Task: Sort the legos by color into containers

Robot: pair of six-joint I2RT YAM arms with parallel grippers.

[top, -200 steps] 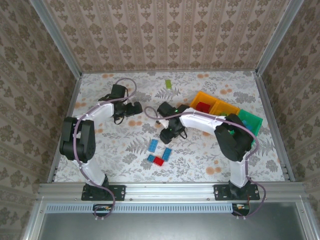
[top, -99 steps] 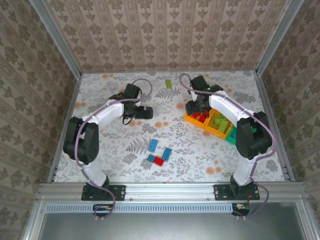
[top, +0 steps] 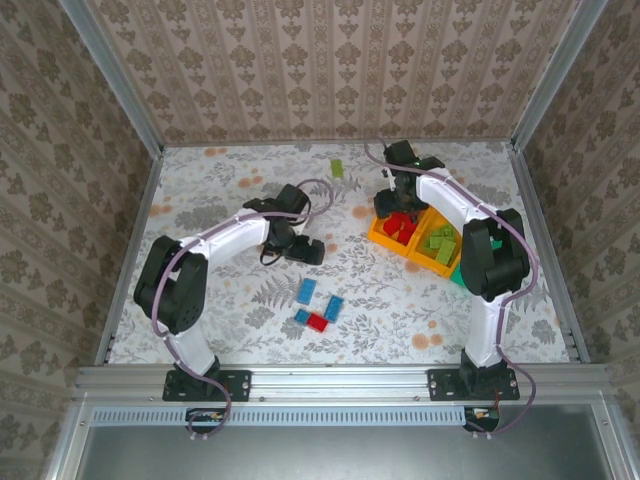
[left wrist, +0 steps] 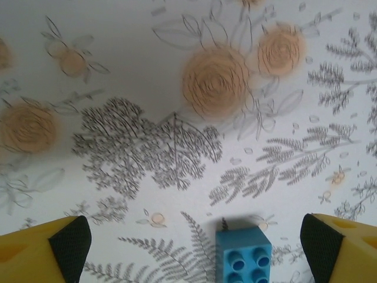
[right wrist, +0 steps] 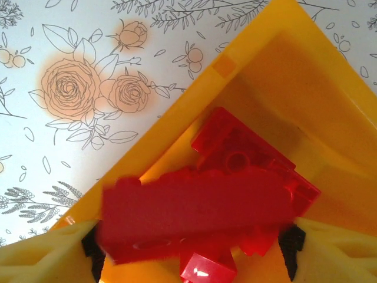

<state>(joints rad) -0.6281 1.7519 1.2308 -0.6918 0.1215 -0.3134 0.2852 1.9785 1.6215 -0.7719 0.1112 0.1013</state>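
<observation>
Right claw (right wrist: 191,244) gapes above the orange bin (right wrist: 277,71), blurred red lego (right wrist: 194,215) between; left claw (left wrist: 194,242) spread wide.

A floral-printed tablecloth (top: 400,300) lies between patterned wallpaper walls (top: 330,70) and aluminium frame rails (top: 340,378).

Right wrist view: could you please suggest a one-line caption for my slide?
A blurred red brick between the spread fingers of the right gripper, over red bricks piled in an orange bin.

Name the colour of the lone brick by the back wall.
Lime green brick; best from top external.
</observation>
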